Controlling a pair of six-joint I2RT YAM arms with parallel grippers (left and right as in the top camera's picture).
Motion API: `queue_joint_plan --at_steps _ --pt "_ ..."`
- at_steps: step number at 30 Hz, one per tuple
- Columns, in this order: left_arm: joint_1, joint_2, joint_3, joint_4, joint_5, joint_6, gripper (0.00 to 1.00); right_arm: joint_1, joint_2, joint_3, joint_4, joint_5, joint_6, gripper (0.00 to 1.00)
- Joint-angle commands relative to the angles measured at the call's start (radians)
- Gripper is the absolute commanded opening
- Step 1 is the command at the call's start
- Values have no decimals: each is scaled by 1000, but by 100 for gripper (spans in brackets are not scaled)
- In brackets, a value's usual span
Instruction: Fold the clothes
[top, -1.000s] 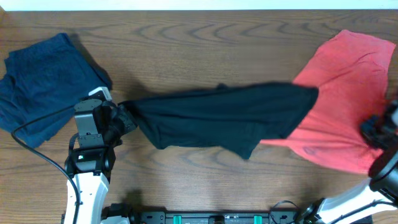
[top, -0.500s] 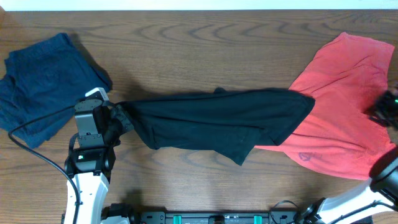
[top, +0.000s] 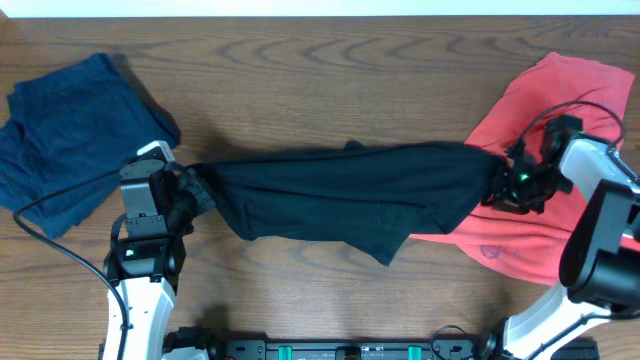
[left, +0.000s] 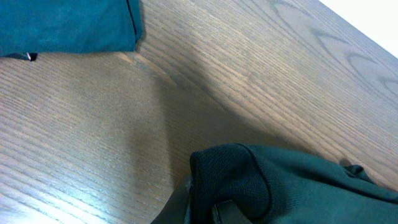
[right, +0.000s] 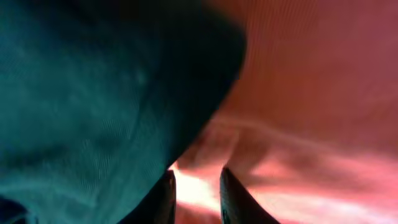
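Clamps black shirt (top: 340, 195), stretched left-to-right, at its left end with left tool (top: 193, 188); brings right tool (top: 497, 189), narrowly apart, at its right end over coral-red garment (top: 560, 100).

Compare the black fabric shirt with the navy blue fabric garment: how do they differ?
The black fabric shirt lies stretched long; the navy blue fabric garment lies folded flat. The left gripper grips the shirt's end; no gripper holds the navy garment. The shirt overlaps the coral-red fabric garment; the navy one lies alone. Both rest on the wooden table.
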Motion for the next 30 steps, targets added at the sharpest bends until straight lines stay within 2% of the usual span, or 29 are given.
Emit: queue_joint_plan --at_steps 1,5,10,17,20,26,30 --pt "4 1 10 0 -31 13 8 18 3 -65 85 50 8 24" --pt "4 1 10 0 -29 12 9 1 3 -77 183 282 140 21" --pt "4 1 10 1 -30 13 9 -50 3 -76 288 470 153 14" --pt "4 1 10 1 -30 12 9 -219 6 -75 418 524 172 9" --pt "4 1 10 1 -30 12 9 -301 10 -71 437 607 172 9" --pt "4 1 10 1 -30 13 13 -490 10 -60 436 662 221 11" --pt "4 1 10 1 -30 13 13 -591 10 0 346 697 311 15"
